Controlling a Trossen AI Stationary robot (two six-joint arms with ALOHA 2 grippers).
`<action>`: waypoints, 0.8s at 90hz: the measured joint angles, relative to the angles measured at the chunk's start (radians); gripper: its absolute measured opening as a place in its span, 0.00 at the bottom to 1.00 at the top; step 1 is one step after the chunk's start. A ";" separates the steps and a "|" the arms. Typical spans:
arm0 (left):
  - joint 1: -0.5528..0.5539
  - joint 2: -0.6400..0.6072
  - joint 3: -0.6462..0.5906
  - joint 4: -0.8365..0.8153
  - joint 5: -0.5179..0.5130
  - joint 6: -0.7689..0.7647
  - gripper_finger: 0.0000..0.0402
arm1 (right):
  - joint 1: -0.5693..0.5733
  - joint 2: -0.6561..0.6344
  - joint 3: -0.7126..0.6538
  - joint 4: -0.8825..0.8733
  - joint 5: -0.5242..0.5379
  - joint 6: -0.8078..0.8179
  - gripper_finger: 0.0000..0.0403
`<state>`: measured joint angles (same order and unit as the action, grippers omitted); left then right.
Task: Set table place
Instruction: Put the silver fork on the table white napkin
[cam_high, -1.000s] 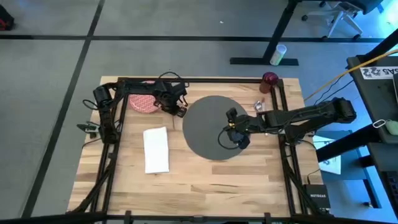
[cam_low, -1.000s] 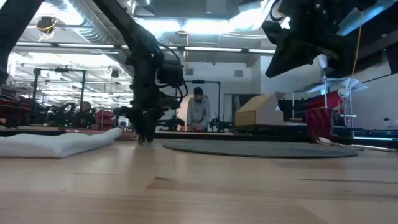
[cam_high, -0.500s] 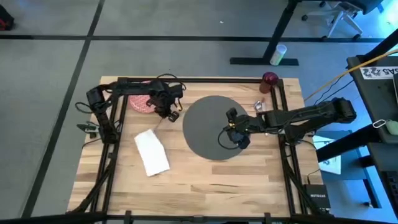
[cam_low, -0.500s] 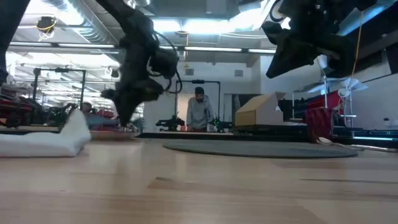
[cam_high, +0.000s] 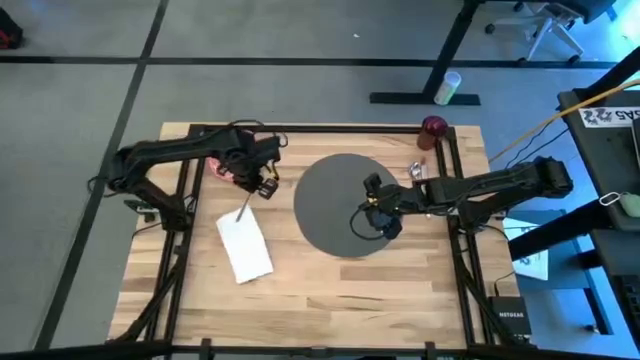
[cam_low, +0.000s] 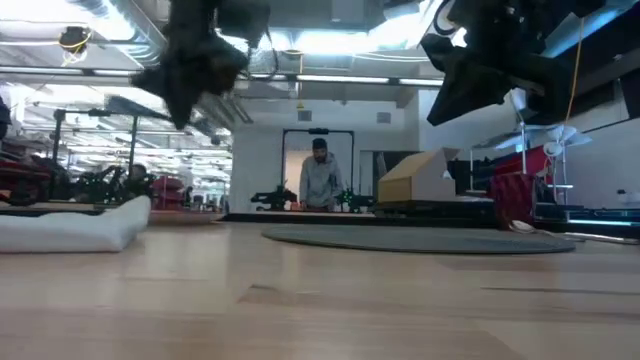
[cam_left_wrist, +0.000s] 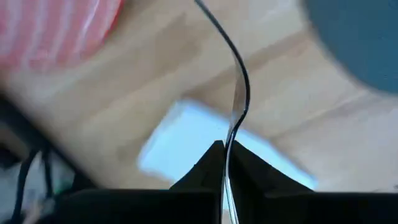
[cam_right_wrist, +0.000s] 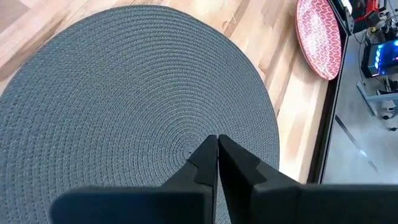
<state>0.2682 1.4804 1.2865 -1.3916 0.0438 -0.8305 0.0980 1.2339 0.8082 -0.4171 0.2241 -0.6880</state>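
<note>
My left gripper (cam_high: 262, 186) hangs above the table between the red patterned plate (cam_high: 222, 166) and the white napkin (cam_high: 246, 246), shut on a thin silver utensil (cam_left_wrist: 239, 93); I cannot tell which kind. The napkin lies flat and askew on the wood. The dark grey round mat (cam_high: 335, 190) lies flat mid-table. My right gripper (cam_right_wrist: 216, 148) hovers shut over the mat, holding nothing. A small dark red cup (cam_high: 434, 127) stands at the far right corner, with more silver cutlery (cam_high: 416, 170) beside the mat. My left gripper pinches one end of the silver utensil (cam_left_wrist: 227, 163) between its two fingertips. The utensil runs on from the fingers in line with them, seen edge-on with a curve. It is lifted clear, its free end (cam_high: 243, 213) slanting down over the napkin's far end.
The black metal frame (cam_high: 320, 128) runs along the table's edges. Bare wood (cam_high: 330, 290) stretches along the near side. A person (cam_low: 320, 180) stands far behind the table in the room.
My left gripper has risen off the table and moved toward the left edge, carrying the silver utensil up with it. The napkin has turned, its far end swung toward the left edge, and lies askew. My right gripper has kept still.
</note>
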 joint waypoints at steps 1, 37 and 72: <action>-0.007 -0.002 0.000 -0.011 -0.002 -0.014 0.00 | 0.000 0.000 0.000 0.000 0.000 0.000 0.00; -0.289 0.007 -0.037 -0.086 -0.076 -0.629 0.00 | 0.000 0.000 0.000 0.035 0.054 0.010 0.00; -0.461 0.199 -0.055 -0.059 0.088 -0.863 0.00 | 0.000 0.000 0.000 0.055 0.053 0.063 0.00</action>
<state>-0.1929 1.6791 1.2312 -1.4508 0.1319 -1.6932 0.0980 1.2339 0.8082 -0.3618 0.2768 -0.6250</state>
